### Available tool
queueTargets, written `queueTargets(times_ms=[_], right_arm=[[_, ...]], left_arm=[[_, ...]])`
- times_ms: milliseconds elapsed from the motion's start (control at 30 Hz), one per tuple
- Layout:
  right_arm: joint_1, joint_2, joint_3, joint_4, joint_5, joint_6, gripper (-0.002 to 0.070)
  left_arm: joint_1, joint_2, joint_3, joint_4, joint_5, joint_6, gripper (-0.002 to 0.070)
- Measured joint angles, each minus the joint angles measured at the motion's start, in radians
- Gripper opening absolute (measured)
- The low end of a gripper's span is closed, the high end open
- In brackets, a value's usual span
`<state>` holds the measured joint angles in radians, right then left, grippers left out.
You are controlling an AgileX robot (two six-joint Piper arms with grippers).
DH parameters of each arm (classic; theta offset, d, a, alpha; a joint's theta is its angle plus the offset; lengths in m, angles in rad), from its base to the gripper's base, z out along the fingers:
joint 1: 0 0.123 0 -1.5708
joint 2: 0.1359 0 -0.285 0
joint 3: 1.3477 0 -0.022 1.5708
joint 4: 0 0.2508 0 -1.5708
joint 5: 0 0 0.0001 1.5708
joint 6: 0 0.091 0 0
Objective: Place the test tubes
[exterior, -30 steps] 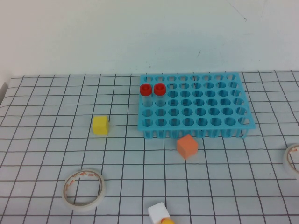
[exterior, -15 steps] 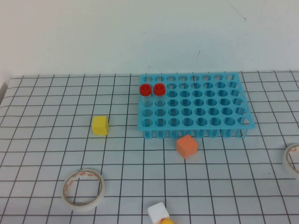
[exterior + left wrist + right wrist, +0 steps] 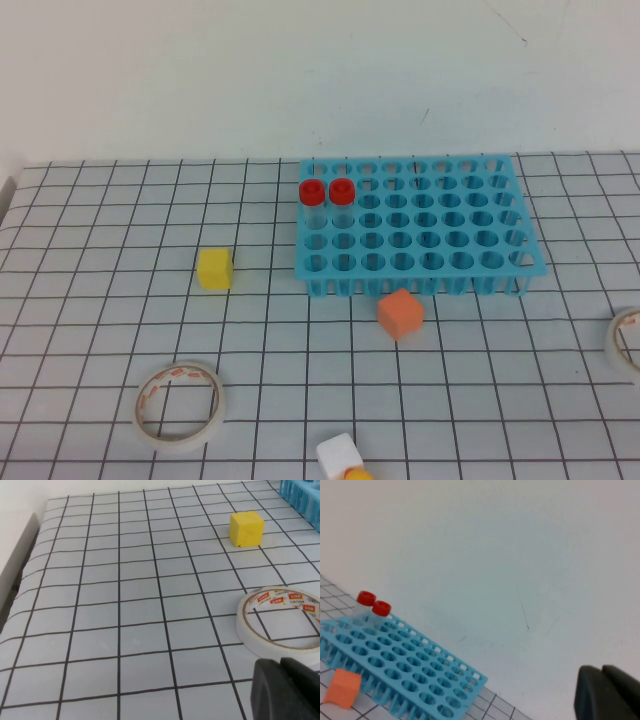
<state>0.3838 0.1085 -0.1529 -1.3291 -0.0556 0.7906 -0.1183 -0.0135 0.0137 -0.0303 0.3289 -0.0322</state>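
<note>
On the gridded table (image 3: 100,300), the blue rack (image 3: 420,225) stands toward the far side. The left gripper (image 3: 280,680) hangs near the tape roll (image 3: 280,599), and the right gripper (image 3: 601,682), seemingly raised, faces the rack; each has its jaws pressed together, empty. Two red-capped test tubes (image 3: 313,200) stand upright side by side near the rack's far-left corner.

Our left hand (image 3: 280,666) hovers low over the desk (image 3: 100,630), fingers pressed together; our right hand (image 3: 601,672), also closed, points across that desk.
</note>
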Motion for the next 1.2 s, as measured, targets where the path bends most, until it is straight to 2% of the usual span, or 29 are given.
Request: queueTargets(times_ms=[167, 367, 467, 633, 700, 800, 1000, 1200], right_arm=[[-0.036, 0.0, 0.002, 0.046, 0.001, 0.043, -0.0001], [-0.05, -0.007, 0.004, 0.466, 0.128, -0.143, -0.0001], [-0.113, -0.049, 0.004, 0.646, 0.203, -0.289, -0.0001], [-0.261, -0.117, 0.002, 1.08, 0.228, -0.791, -0.0001], [-0.313, -0.122, 0.002, 1.21, 0.228, -0.932, -0.0001], [-0.377, -0.122, 0.024, 1.274, 0.228, -1.02, -0.0001], [-0.484, -0.122, 0.156, 1.282, 0.236, -1.054, -0.0001], [-0.514, -0.122, 0.179, 1.337, 0.358, -1.054, -0.0001]], left_arm=[[0.0, 0.0, 0.0, 0.0, 0.0, 0.0, -0.0001], [0.0, 0.0, 0.0, -0.002, 0.0, 0.0, -0.0001], [0.0, 0.0, 0.0, -0.002, 0.0, 0.0, -0.0001], [0.0, 0.0, 0.0, -0.002, 0.0, 0.0, -0.0001], [0.0, 0.0, 0.0, -0.004, 0.0, 0.0, -0.0001], [0.0, 0.0, 0.0, -0.004, 0.0, 0.0, -0.0001], [0.0, 0.0, 0.0, -0.004, 0.0, 0.0, -0.0001], [0.0, 0.0, 0.0, -0.004, 0.0, 0.0, -0.0001]])
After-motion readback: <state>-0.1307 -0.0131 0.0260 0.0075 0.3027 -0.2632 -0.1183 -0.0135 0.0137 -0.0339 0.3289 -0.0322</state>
